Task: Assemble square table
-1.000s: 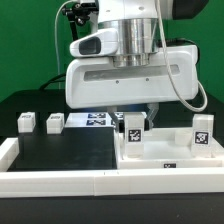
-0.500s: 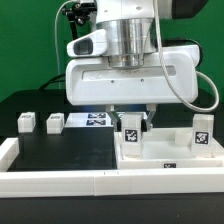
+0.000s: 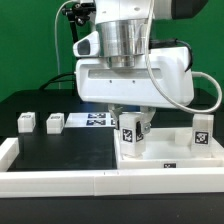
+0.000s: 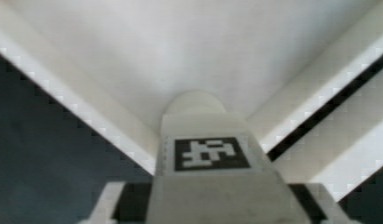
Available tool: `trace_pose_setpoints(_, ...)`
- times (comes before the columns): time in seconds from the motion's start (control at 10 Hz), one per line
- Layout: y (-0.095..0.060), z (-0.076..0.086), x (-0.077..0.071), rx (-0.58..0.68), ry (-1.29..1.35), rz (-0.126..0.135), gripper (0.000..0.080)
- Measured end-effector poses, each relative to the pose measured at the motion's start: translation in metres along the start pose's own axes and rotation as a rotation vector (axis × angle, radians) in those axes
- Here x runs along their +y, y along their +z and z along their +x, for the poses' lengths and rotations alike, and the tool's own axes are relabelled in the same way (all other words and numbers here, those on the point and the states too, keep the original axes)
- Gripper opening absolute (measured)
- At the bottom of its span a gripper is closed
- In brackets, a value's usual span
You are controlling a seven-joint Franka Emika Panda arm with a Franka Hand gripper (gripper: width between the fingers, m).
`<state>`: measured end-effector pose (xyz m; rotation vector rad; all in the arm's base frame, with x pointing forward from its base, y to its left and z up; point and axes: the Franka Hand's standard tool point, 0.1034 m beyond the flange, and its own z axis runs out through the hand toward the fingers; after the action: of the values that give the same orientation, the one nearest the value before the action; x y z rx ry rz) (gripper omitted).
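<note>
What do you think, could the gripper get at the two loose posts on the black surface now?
Probably not yet: the gripper is shut on another post over the white slab. Nothing covers the two loose posts, though.

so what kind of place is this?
Probably a robotics lab bench set up for assembly trials: a marker board fixed on the table, tagged white posts laid out as parts, and a plain green backdrop.

Bright even light, soft wrist-view blur.
</note>
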<state>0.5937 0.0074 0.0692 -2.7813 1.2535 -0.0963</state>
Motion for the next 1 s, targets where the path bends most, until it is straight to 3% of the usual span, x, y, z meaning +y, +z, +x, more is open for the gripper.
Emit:
trace_pose_setpoints(0.4, 0.0003, 0.0002, 0.0004, -0.007, 0.291, 0.008, 0.0291)
trace_pose_setpoints(0.7, 0.0005, -0.0003, 0.0002, -0.008, 0.252, 0.007, 0.0300)
trace_pose_setpoints(0.8, 0.0007, -0.0017, 0.0003, -0.014, 0.218, 0.002, 0.0470)
trace_pose_setpoints(0.9, 0.0003, -0.0033, -0.0016, -0.017, 0.152, 0.001, 0.0470)
trace_pose_setpoints(1.0, 0.0003, -0.0054, -0.0035, -0.016, 0.061, 0.001, 0.0616)
